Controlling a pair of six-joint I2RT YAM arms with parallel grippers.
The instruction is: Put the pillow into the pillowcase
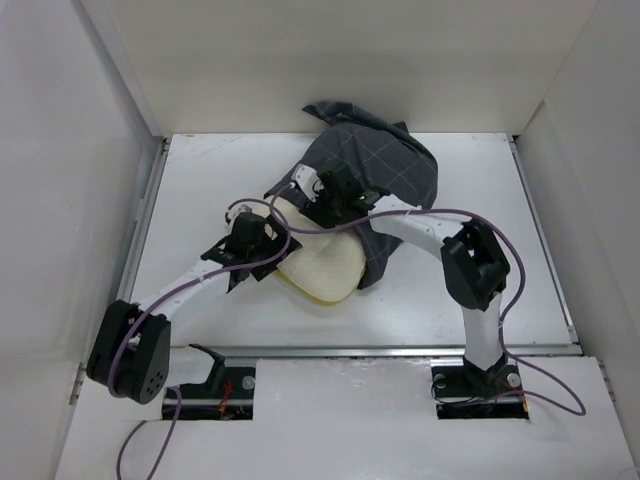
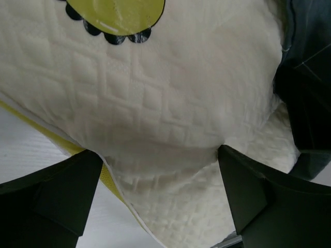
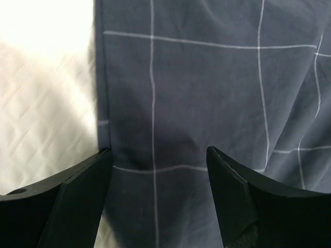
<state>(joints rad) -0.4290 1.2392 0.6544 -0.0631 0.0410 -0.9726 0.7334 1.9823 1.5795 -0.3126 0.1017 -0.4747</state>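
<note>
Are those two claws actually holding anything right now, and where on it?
Nothing seems gripped. The left gripper stands open over the pillow, the right gripper open over the pillowcase near its edge.

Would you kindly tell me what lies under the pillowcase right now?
The pillow runs beneath the pillowcase at its far part; its near, yellow-edged end lies uncovered. How far it reaches the fabric hides.
</note>
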